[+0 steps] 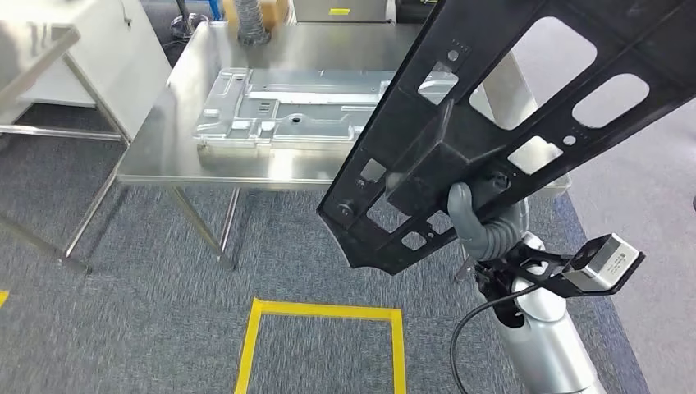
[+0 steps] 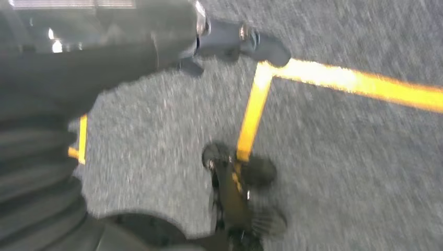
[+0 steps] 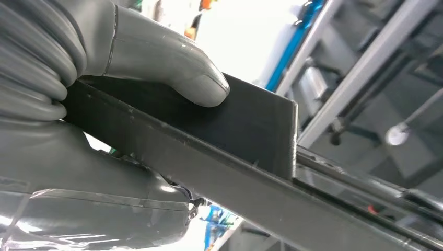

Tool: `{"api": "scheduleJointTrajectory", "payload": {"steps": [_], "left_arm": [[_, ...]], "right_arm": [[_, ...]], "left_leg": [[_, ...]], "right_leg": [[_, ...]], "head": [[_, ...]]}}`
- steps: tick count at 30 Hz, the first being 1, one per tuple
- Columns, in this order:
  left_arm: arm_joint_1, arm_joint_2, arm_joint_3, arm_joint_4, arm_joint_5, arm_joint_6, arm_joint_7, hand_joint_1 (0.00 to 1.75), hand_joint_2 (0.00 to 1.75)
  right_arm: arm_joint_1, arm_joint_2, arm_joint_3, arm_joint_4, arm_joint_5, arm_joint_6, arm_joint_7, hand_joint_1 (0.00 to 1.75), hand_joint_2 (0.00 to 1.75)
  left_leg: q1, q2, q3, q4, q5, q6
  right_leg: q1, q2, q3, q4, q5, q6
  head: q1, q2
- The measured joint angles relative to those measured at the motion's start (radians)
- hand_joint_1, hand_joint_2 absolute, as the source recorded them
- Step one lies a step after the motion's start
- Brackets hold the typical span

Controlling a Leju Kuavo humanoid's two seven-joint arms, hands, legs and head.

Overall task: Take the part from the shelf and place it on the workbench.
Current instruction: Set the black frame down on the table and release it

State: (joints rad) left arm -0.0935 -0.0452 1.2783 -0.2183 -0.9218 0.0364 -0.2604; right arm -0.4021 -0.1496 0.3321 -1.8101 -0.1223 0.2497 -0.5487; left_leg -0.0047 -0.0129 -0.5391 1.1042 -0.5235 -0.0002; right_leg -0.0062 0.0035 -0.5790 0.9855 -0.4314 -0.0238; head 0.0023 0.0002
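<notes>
A large black part (image 1: 460, 148), a flat frame with several cut-outs, tilts up across the right of the head view. My right hand (image 1: 480, 222) grips its lower section from beneath. In the right wrist view the thumb (image 3: 172, 63) presses on the part's black edge (image 3: 251, 125), with the fingers wrapped under it. The steel workbench (image 1: 156, 156) stands ahead, and the part's lower end hangs over the floor near its front edge. My left hand (image 2: 36, 167) hangs over the floor as a blurred grey ribbed shape, and its fingers are unclear.
A silver stamped metal panel (image 1: 304, 115) lies on the workbench. Yellow tape (image 1: 320, 312) marks a square on the grey carpet before the bench. A white cabinet and metal frame (image 1: 49, 49) stand at the left. The bench legs (image 1: 205, 222) slant down below its front edge.
</notes>
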Motion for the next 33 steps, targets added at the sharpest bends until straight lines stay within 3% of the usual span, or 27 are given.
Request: {"api": "scheduleJointTrajectory", "payload": {"steps": [2, 4, 5, 6, 8, 9, 10, 13, 15, 17, 19, 20, 21, 23, 25, 26, 29, 31, 33], "left_arm": [[0.001, 0.000, 0.000, 0.000, 0.000, 0.000, 0.002, 0.00, 1.75], [0.004, 0.001, 0.000, 0.000, 0.000, 0.001, 0.005, 0.00, 1.75], [0.005, 0.001, 0.000, 0.000, 0.000, 0.001, 0.007, 0.00, 1.75], [0.006, 0.001, 0.000, 0.000, 0.000, 0.001, 0.008, 0.00, 1.75], [0.006, 0.001, 0.000, 0.000, 0.000, -0.001, 0.009, 0.00, 1.75], [0.006, 0.002, 0.000, 0.000, 0.000, -0.002, 0.008, 0.00, 1.75], [0.006, 0.002, 0.000, 0.000, 0.000, -0.004, 0.008, 0.00, 1.75], [0.003, 0.003, 0.000, 0.000, 0.000, -0.007, 0.007, 0.00, 1.75], [0.002, 0.003, 0.000, 0.000, 0.000, -0.008, 0.004, 0.00, 1.75], [0.001, 0.004, 0.000, 0.000, -0.001, -0.009, -0.002, 0.00, 1.75], [0.002, 0.005, 0.000, 0.000, -0.003, -0.010, -0.007, 0.00, 1.75], [0.002, 0.005, 0.000, 0.000, -0.004, -0.010, -0.009, 0.00, 1.75], [0.002, 0.005, 0.000, 0.000, -0.005, -0.010, -0.011, 0.00, 1.75], [0.002, 0.004, 0.000, 0.001, -0.008, -0.010, -0.015, 0.00, 1.75], [0.001, 0.002, 0.000, 0.003, -0.011, -0.011, -0.018, 0.00, 1.75], [0.000, 0.002, 0.000, 0.004, -0.011, -0.011, -0.019, 0.00, 1.75], [-0.001, 0.005, 0.000, 0.004, -0.011, -0.011, -0.018, 0.00, 1.75], [-0.003, 0.006, 0.000, 0.004, -0.012, -0.010, -0.014, 0.00, 1.75], [-0.002, 0.006, 0.000, 0.004, -0.012, -0.006, -0.008, 0.00, 1.75]], "right_arm": [[0.009, 0.004, 0.006, -0.001, -0.022, 0.034, -0.004, 1.75, 1.75], [0.026, 0.009, 0.023, 0.005, -0.020, 0.060, -0.012, 1.75, 1.75], [0.034, 0.014, 0.037, 0.011, -0.009, 0.067, -0.016, 1.75, 1.75], [0.038, 0.019, 0.052, 0.020, 0.007, 0.070, -0.020, 1.75, 1.75], [0.040, 0.032, 0.087, 0.046, 0.045, 0.066, -0.031, 1.75, 1.75], [0.038, 0.038, 0.105, 0.059, 0.062, 0.060, -0.038, 1.75, 1.75], [0.037, 0.043, 0.122, 0.070, 0.075, 0.055, -0.043, 1.75, 1.75], [0.029, 0.053, 0.157, 0.091, 0.091, 0.048, -0.052, 1.75, 1.75], [0.020, 0.056, 0.171, 0.098, 0.091, 0.048, -0.057, 1.75, 1.75], [0.013, 0.056, 0.182, 0.103, 0.087, 0.047, -0.061, 1.75, 1.75], [0.007, 0.056, 0.191, 0.106, 0.072, 0.042, -0.064, 1.75, 1.75], [0.001, 0.056, 0.194, 0.106, 0.061, 0.038, -0.064, 1.75, 1.75], [-0.008, 0.056, 0.195, 0.105, 0.049, 0.035, -0.062, 1.75, 1.75], [-0.026, 0.055, 0.194, 0.097, 0.020, 0.033, -0.054, 1.75, 1.75], [-0.039, 0.053, 0.187, 0.085, -0.011, 0.035, -0.045, 1.75, 1.75], [-0.044, 0.052, 0.181, 0.079, -0.027, 0.038, -0.042, 1.75, 1.75], [-0.058, 0.051, 0.156, 0.056, -0.083, 0.056, -0.036, 1.75, 1.75], [-0.074, 0.049, 0.133, 0.044, -0.131, 0.071, -0.030, 1.75, 1.75], [-0.090, 0.047, 0.108, 0.037, -0.174, 0.084, -0.021, 1.75, 1.75]], "left_leg": [[0.007, 0.002, -0.078, 0.115, -0.046, -0.012], [0.014, 0.004, -0.138, 0.165, -0.076, -0.021], [0.017, 0.005, -0.145, 0.143, -0.063, -0.024], [0.020, 0.006, -0.139, 0.093, -0.027, -0.024], [0.021, 0.010, -0.113, -0.031, 0.076, -0.023], [0.019, 0.011, -0.104, -0.069, 0.109, -0.018], [0.016, 0.011, -0.099, -0.087, 0.126, -0.012], [0.015, 0.006, -0.079, -0.096, 0.117, 0.011], [0.017, 0.005, -0.059, -0.103, 0.108, 0.022], [0.015, 0.004, -0.044, -0.105, 0.093, 0.029], [0.012, 0.002, -0.023, -0.105, 0.074, 0.032], [0.011, 0.001, -0.009, -0.105, 0.063, 0.032], [0.009, 0.000, 0.006, -0.105, 0.052, 0.032], [0.006, -0.001, 0.033, -0.105, 0.028, 0.029], [0.005, -0.003, 0.049, -0.109, 0.011, 0.021], [0.005, -0.004, 0.056, -0.109, 0.010, 0.015], [0.006, -0.003, 0.049, -0.073, 0.015, -0.001], [0.010, 0.001, -0.010, 0.029, -0.005, -0.009], [0.014, 0.003, -0.094, 0.143, -0.057, -0.021]], "right_leg": [[0.000, -0.001, 0.016, -0.001, -0.016, -0.003], [-0.001, 0.000, 0.035, -0.001, -0.034, -0.001], [-0.002, 0.001, 0.048, -0.001, -0.045, 0.001], [-0.003, 0.002, 0.062, 0.000, -0.056, 0.004], [-0.005, 0.003, 0.088, 0.000, -0.079, 0.014], [-0.004, 0.004, 0.096, 0.000, -0.089, 0.020], [-0.004, 0.004, 0.102, 0.000, -0.096, 0.028], [-0.006, 0.003, 0.107, 0.021, -0.097, 0.047], [-0.007, 0.002, 0.058, 0.106, -0.101, 0.054], [-0.007, 0.001, -0.035, 0.234, -0.141, 0.058], [-0.007, 0.001, -0.108, 0.298, -0.185, 0.058], [-0.006, 0.001, -0.123, 0.285, -0.182, 0.056], [-0.005, 0.001, -0.123, 0.242, -0.154, 0.052], [0.005, 0.002, -0.104, 0.113, -0.037, 0.033], [0.015, 0.004, -0.089, 0.030, 0.047, 0.018], [0.018, 0.006, -0.086, 0.017, 0.057, 0.014], [0.012, 0.007, -0.054, -0.003, 0.047, 0.002], [0.007, 0.006, -0.030, -0.011, 0.035, -0.004], [0.005, 0.006, -0.012, -0.011, 0.017, -0.005]], "head": [[-0.006, 0.000], [-0.006, 0.000], [-0.006, 0.000], [-0.006, 0.000], [-0.007, 0.000], [-0.007, 0.000], [-0.008, 0.000], [-0.007, 0.000], [-0.006, 0.000], [-0.005, 0.000], [-0.005, 0.000], [-0.004, 0.000], [-0.004, 0.000], [-0.006, 0.000], [-0.008, 0.000], [-0.009, 0.000], [-0.010, 0.000], [-0.012, 0.000], [-0.013, 0.000]]}}
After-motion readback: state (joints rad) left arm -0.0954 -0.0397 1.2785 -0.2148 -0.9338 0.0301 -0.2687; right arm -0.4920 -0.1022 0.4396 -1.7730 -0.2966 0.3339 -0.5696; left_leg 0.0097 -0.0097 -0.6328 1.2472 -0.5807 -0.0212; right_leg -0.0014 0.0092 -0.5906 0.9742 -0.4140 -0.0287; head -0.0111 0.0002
